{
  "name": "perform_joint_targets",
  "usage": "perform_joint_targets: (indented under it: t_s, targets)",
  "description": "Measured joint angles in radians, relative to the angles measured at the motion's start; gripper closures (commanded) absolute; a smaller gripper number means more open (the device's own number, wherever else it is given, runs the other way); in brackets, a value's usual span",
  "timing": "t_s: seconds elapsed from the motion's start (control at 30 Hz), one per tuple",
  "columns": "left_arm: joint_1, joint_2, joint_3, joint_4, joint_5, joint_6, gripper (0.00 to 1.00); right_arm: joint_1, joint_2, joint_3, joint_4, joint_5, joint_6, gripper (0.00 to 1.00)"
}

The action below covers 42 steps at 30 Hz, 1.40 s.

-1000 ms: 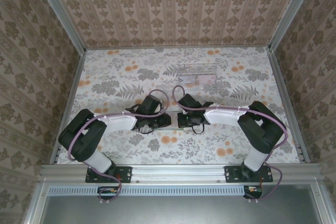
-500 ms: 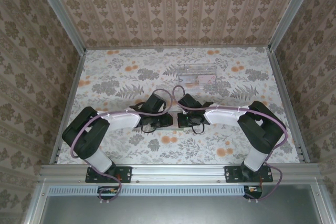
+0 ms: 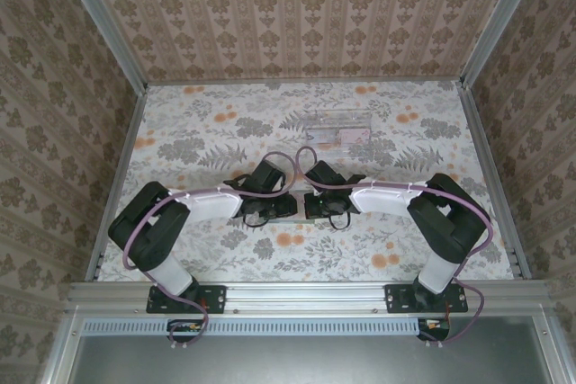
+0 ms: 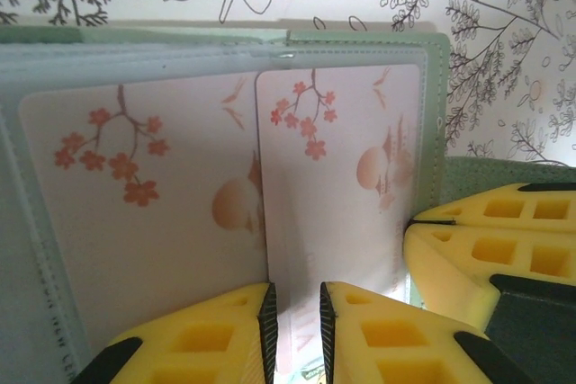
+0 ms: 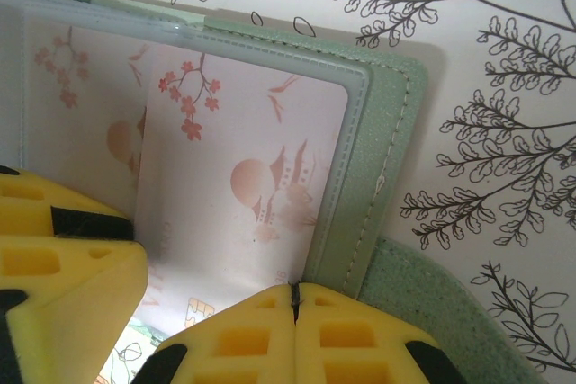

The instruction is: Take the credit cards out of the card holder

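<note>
The grey-green card holder lies open on the floral table, between both wrists. One pale pink credit card lies on its right half. A second pink card sits under a clear sleeve to the left. My left gripper stands over the right-hand card's near end, open by a narrow gap through which the card's face shows. My right gripper is shut, tips down at the holder's right edge beside that card.
A clear plastic tray stands further back on the table, right of centre, with something pale pink in it. The right gripper's yellow fingers sit close beside the left one's. Patterned walls enclose the table on three sides.
The left arm has shifted a little to the right and forward, bringing its wrist closer to the right gripper. The right arm has stayed still.
</note>
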Motion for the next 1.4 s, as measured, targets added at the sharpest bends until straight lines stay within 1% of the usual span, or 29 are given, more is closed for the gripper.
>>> perform_joint_targets:
  t_s: [0.17,0.47,0.6,0.67,0.77,0.9,1.2,1.4]
  targets:
    - [0.007,-0.005,-0.02,0.038,0.018,-0.016,0.77,0.0,0.0,0.0,0.0,0.0,0.0,0.94]
    - [0.006,-0.026,-0.025,0.025,0.008,-0.012,0.77,0.003,-0.006,-0.001,-0.005,0.006,-0.002,0.92]
    - [0.011,-0.08,-0.029,-0.017,-0.011,0.003,0.77,0.01,-0.02,0.0,-0.031,0.012,-0.01,0.86]
    - [0.026,-0.116,-0.032,-0.039,-0.021,0.018,0.77,0.011,-0.032,0.002,-0.049,0.015,-0.014,0.86]
    - [0.063,-0.159,-0.046,-0.053,-0.034,0.039,0.77,0.011,-0.044,0.008,-0.068,0.022,-0.02,0.87]
    - [0.103,-0.172,-0.075,-0.068,-0.047,0.062,0.77,0.011,-0.045,0.013,-0.076,0.034,-0.031,0.9]
    - [0.111,-0.155,-0.105,-0.077,-0.056,0.077,0.77,0.015,-0.025,0.022,-0.084,0.034,-0.032,0.91]
    - [0.112,-0.14,-0.108,-0.041,-0.051,0.079,0.77,0.028,0.0,0.04,-0.085,0.034,-0.034,0.91]
